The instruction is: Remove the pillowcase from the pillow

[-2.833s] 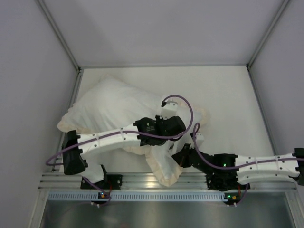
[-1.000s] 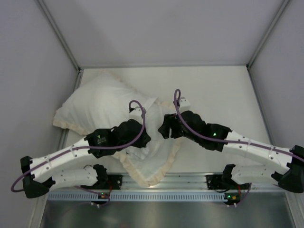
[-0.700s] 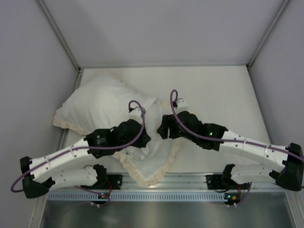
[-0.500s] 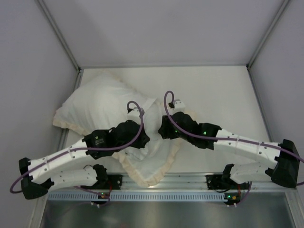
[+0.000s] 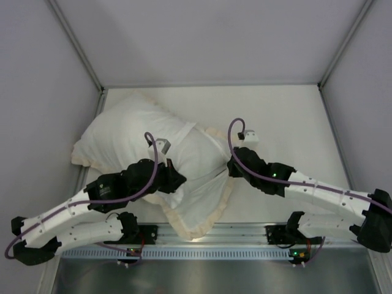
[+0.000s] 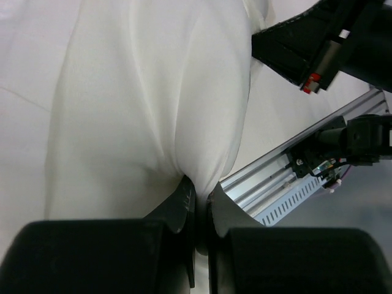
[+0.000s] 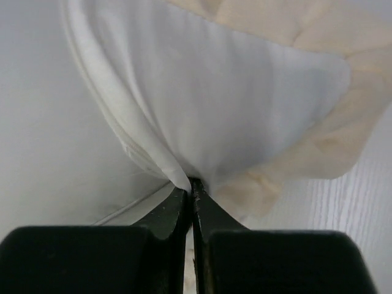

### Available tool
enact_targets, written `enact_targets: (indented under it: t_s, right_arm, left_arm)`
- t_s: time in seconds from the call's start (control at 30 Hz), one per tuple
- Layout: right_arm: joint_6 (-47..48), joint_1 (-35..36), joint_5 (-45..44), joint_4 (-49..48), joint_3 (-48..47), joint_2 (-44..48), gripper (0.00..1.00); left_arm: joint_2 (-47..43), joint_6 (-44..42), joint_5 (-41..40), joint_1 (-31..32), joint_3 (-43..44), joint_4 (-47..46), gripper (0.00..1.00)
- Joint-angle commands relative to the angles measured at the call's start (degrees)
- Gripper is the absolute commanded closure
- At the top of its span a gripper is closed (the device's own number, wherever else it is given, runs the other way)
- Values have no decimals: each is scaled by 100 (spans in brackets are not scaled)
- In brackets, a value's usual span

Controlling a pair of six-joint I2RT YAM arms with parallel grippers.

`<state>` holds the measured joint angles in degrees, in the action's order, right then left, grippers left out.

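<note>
Pincer L [image 6: 197, 201] clenched on pillowcase [image 5: 197, 164] white face; pincer R [image 7: 191, 187] clenched on its fabric by frill [image 7: 343, 125].

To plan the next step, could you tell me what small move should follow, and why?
Probably draw the right gripper rightward, away from the left gripper: both are shut on the pillowcase, the right beside its ruffled border, so spreading should loosen it.

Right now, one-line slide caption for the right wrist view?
Right fingers shut on a pinch of the ruffled pillowcase, white face toward the camera.
</note>
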<state>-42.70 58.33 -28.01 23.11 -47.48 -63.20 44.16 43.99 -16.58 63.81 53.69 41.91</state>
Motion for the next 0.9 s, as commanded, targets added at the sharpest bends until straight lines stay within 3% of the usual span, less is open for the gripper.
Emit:
enact_targets:
  t_s: [0.0,0.3,0.43,0.5,0.53,0.57,0.63,0.7,0.73,0.87]
  right_arm:
    - [112,-567,-864,317,248,36,100]
    - [701,-2113,-417,-367,362,-35,100]
    - [1078,-2782,418,-1018,136,-350,100]
    - [1359,-2783,1417,-1090,-93,-665,100]
    - [1361,-2774,1769,-1133,-112,-667,67]
    - [1073,-2765,2155,-1160,-60,-415,45]
    - [869,-2765,2073,-1073,290,94,20]
    - [667,-2791,1696,-775,468,1026,11]
    - [649,-2818,1241,-164,451,1307,1]
    - [570,-3090,638,1411,-6,2327,1]
  left_arm:
    - [-575,224,243,17,413,-105,100]
    - [-1436,330,208,26,818,730,100]
    - [-1665,408,129,26,985,1029,100]
    - [-1648,435,172,17,959,1021,100]
    - [-1517,461,199,17,942,899,100]
    - [-1403,444,242,17,846,767,100]
    - [-983,339,409,17,714,199,100]
    - [-482,181,462,17,503,-347,100]
    - [-252,119,541,17,458,-916,100]
    - [1293,-241,963,17,791,-1756,100]
